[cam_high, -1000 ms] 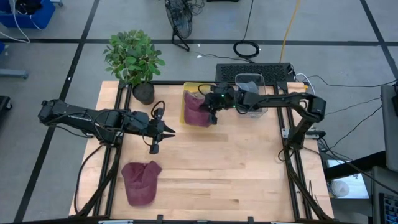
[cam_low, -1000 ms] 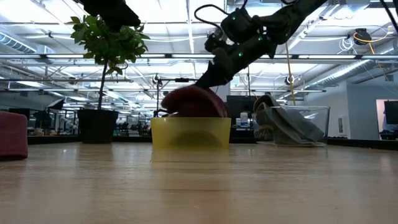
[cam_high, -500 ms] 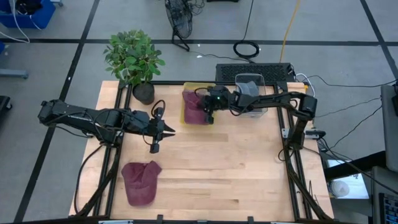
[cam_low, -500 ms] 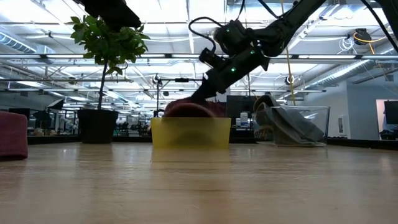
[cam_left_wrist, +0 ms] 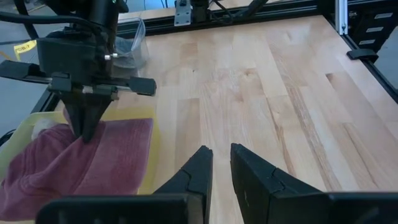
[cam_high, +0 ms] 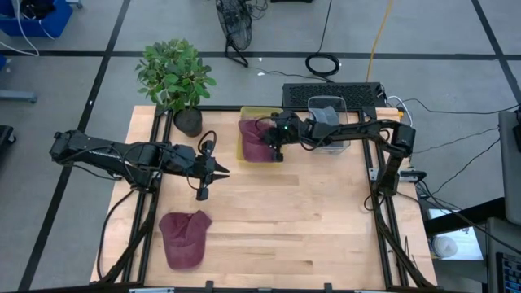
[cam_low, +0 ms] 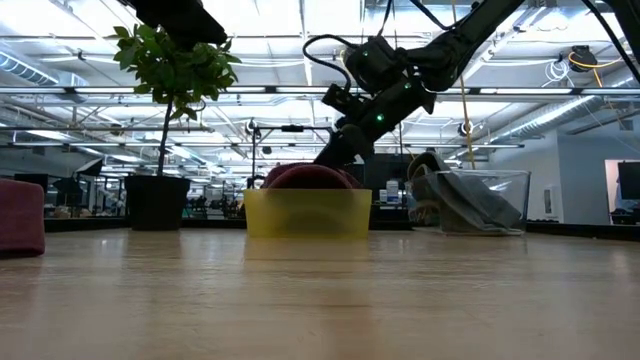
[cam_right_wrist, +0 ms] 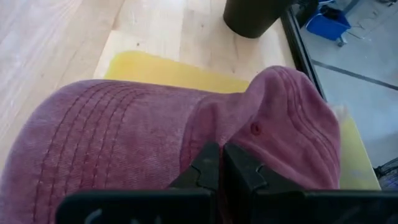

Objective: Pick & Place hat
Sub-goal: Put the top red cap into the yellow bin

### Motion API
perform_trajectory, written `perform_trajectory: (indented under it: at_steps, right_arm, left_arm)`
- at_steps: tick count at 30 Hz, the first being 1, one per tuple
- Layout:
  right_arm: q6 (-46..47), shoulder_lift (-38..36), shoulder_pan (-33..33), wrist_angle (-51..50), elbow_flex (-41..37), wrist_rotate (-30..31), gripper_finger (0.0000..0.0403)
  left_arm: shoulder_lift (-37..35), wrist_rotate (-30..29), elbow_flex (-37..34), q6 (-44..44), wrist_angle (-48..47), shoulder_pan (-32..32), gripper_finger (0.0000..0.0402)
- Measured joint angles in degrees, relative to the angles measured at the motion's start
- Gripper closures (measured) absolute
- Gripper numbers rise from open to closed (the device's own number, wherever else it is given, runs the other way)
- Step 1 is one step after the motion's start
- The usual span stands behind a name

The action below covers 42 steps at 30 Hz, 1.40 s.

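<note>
A maroon hat (cam_high: 256,142) (cam_right_wrist: 112,130) lies in a yellow bin (cam_high: 239,155) (cam_low: 305,213) at the table's far edge, its crown showing above the rim (cam_low: 305,176). My right gripper (cam_high: 275,152) (cam_right_wrist: 222,158) is over the bin, shut on this hat. A second maroon hat (cam_high: 183,238) (cam_low: 20,215) lies flat on the table near the near-left corner. My left gripper (cam_high: 224,172) (cam_left_wrist: 221,162) hovers partly open over bare wood left of the table's middle, touching nothing. My right gripper pinches a raised fold of the hat's crown (cam_right_wrist: 211,134), close to the top button (cam_right_wrist: 254,129), between its two fingers. The fingers (cam_left_wrist: 86,127) come from above, pointing down into the bin. The hat rests in the bin, its stitched brim (cam_right_wrist: 81,134) spread beside the hold.
A potted plant (cam_high: 175,77) stands at the far-left corner, left of the bin. A clear container holding grey cloth (cam_high: 328,118) (cam_low: 465,203) sits right of the bin. Bare wood (cam_high: 293,220) fills the table's middle and right. A black frame rail (cam_high: 378,212) borders the table.
My right gripper has gone down and slightly toward the table's left, staying shut on the hat. The hat has sunk a little lower in the bin.
</note>
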Motion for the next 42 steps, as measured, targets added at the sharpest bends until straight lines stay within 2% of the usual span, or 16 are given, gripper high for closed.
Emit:
perform_trajectory:
  at_steps: [10,13,20,25,31,34,37,42]
  right_arm:
    - [-0.03,0.0,0.17,2.22,-0.04,6.1,0.0391]
    - [-1.76,0.0,0.86,4.66,-0.07,8.33,0.0369]
    - [-7.5,-0.02,4.05,6.5,-0.07,18.89,0.0309]
    - [-3.89,-1.1,7.41,5.92,-0.09,23.83,0.0289]
    - [2.04,-5.67,12.43,6.15,-0.09,23.52,0.0291]
    - [8.33,-6.67,13.95,6.79,-0.07,18.64,0.0301]
    - [13.62,-5.6,14.25,6.28,-0.07,13.12,0.0312]
    - [17.5,-0.99,12.97,6.82,-0.07,14.56,0.0329]
  left_arm:
    - [0.0,0.02,0.0,0.0,0.17,0.0,0.0337]
    - [0.0,0.02,0.0,0.0,0.18,0.0,0.0337]
    - [0.0,0.02,0.0,-0.01,0.17,0.0,0.0337]
    - [0.0,0.02,0.0,-0.24,-0.1,0.0,0.0337]
    - [-0.02,0.03,0.0,-0.28,-0.09,0.0,0.0337]
    - [-0.02,0.04,0.0,-0.47,0.02,0.0,0.0337]
    - [-0.02,0.04,0.0,-0.98,0.57,0.0,0.0337]
    - [-0.02,0.04,0.0,-1.68,2.71,-0.02,0.0337]
